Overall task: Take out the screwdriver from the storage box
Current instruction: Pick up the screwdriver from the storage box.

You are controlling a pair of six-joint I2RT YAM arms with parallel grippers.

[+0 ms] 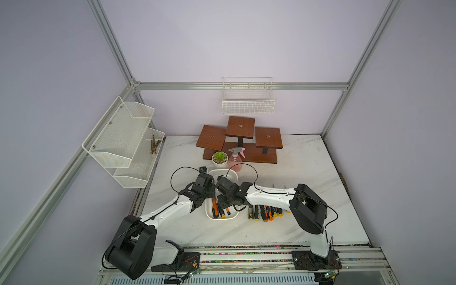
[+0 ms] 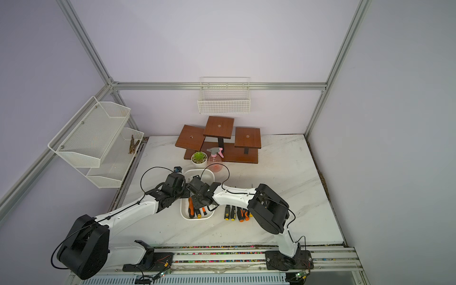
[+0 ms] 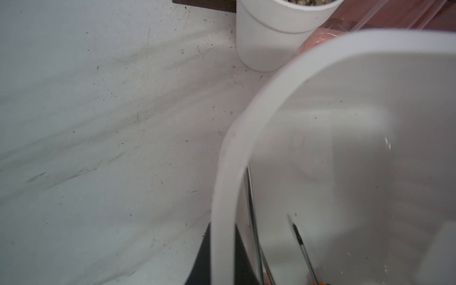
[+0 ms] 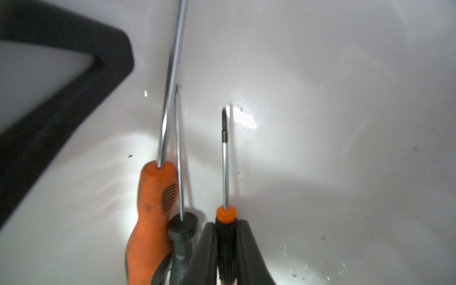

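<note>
1. Marbled white tabletop [image 1: 308,160] fills the lower middle of both top views. Pale lilac panels on aluminium framing wall it in.
2. Just left of centre on it sits the storage box [image 1: 228,174] [image 2: 204,174], a shallow white tub with its long side running up the frame. Both arms reach in from the bottom edge and their wrists meet above the tub.
3. The left gripper [image 3: 222,249] is clamped on the tub's rolled rim. The left wrist view shows one dark finger [image 3: 203,254] outside the wall and the other inside, with no slack between them.
4. The right gripper [image 4: 227,246] is closed tight on the black ribbed handle of a small screwdriver [image 4: 225,172], just behind its orange collar.
5. That screwdriver is inside the tub, its thin shaft and dark tip lying low over the floor. Whether the tip touches the floor cannot be told.
6. Beside it lie two more tools, touching each other: an orange-handled driver [image 4: 153,209] with a long shaft and a grey-handled driver [image 4: 182,227].
7. A row of screwdrivers [image 1: 265,213] lies on the tabletop right of the tub, partly under the right forearm.
8. Above the tub in the frame stand a potted succulent [image 1: 219,158] and a pink spray bottle [image 1: 235,160], both near its far end.
9. Behind them is a tiered wooden stand [image 1: 240,127]. A wire basket [image 1: 248,98] hangs on the back wall, and a two-tier mesh shelf [image 1: 125,140] hangs at the left.
</note>
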